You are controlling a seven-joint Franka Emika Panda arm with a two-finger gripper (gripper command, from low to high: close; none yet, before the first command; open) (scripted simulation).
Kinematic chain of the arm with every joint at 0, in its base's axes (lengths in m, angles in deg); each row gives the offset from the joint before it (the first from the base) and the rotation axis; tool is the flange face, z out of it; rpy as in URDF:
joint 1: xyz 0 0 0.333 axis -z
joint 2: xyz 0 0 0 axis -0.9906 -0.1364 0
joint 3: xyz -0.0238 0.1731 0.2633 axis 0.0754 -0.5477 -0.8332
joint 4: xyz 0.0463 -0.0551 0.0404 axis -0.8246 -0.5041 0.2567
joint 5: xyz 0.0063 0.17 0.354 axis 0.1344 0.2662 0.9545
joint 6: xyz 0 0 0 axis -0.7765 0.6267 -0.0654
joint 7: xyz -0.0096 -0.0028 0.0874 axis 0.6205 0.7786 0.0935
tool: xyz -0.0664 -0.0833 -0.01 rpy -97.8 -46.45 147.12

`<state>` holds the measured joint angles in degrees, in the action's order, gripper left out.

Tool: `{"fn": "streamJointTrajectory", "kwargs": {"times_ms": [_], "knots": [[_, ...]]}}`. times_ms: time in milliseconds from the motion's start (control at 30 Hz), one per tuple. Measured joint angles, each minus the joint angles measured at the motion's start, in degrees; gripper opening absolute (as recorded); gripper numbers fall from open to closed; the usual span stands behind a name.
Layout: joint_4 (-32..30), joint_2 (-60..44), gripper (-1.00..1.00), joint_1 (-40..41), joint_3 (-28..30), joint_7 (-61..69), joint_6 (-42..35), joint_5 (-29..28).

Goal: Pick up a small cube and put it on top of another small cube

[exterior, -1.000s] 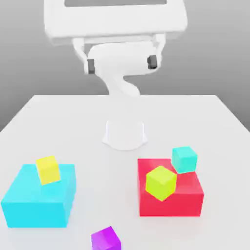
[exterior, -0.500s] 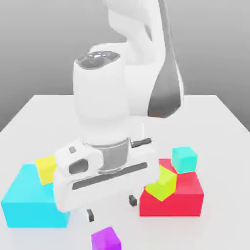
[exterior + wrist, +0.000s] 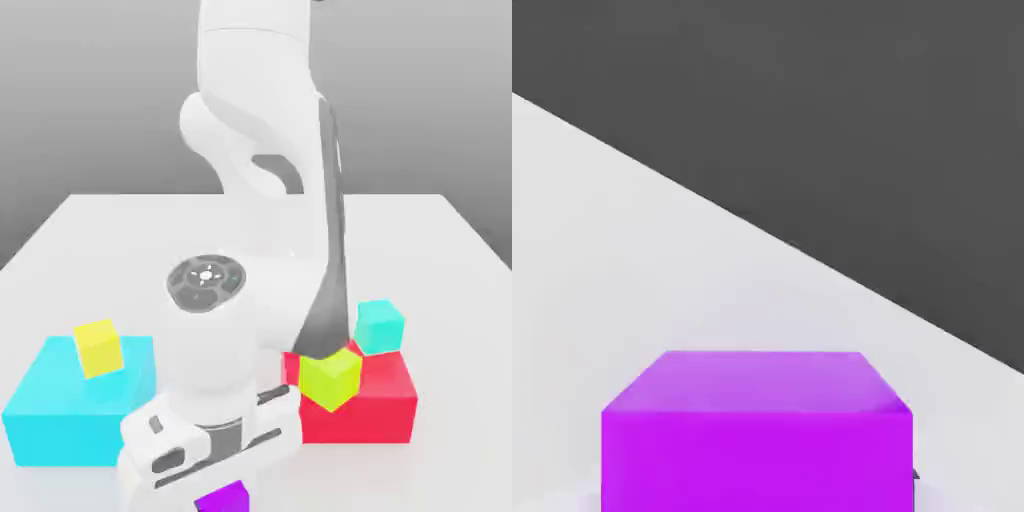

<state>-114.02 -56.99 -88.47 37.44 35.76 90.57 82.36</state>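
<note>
A small purple cube (image 3: 224, 497) lies on the white table (image 3: 100, 240) near its front edge, and the hand view has it close up (image 3: 757, 430). My gripper (image 3: 205, 452) hangs low right over it, and the white hand covers most of the cube in the exterior view. A small yellow cube (image 3: 98, 348) rests tilted on a big cyan block (image 3: 60, 415). A small lime cube (image 3: 330, 377) sits on a big red block (image 3: 375, 405), and a small teal cube (image 3: 379, 326) is at that block's far corner.
The arm's white links (image 3: 265, 180) rise in the middle of the table between the cyan and red blocks. In the hand view the table's edge (image 3: 812, 255) runs just past the purple cube, with dark floor beyond.
The arm has swung down from its raised pose, and the hand has come forward and lower until it hangs over the purple cube. The cubes have not moved.
</note>
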Motion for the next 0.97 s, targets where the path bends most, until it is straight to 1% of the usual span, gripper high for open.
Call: {"fn": "streamJointTrajectory", "kwargs": {"times_ms": [100, 267, 367, 533, 667, 733, 833, 867, 967], "knots": [[-1.5, 5.9, -1.0, -1.2, 1.1, -1.7, -4.5, -1.9], [-5.9, 15.4, -1.0, -3.8, -0.9, -4.2, -10.1, -1.4], [-8.8, 21.3, -1.0, -5.9, -2.2, -6.6, -13.2, -2.3], [-13.6, 31.6, -1.0, -7.5, -5.0, -12.1, -18.1, -5.7], [-17.5, 39.9, -1.0, -7.6, -8.5, -17.0, -21.9, -9.2], [-19.0, 39.0, -1.0, -7.6, -9.1, -18.0, -19.5, -9.9], [-20.8, 34.2, -1.0, -7.6, -9.3, -18.2, -12.8, -10.1], [-21.2, 33.0, 1.0, -7.6, -9.4, -18.3, -11.3, -10.2], [-21.2, 33.0, 1.0, -7.6, -9.4, -18.3, -11.3, -10.2]]}}
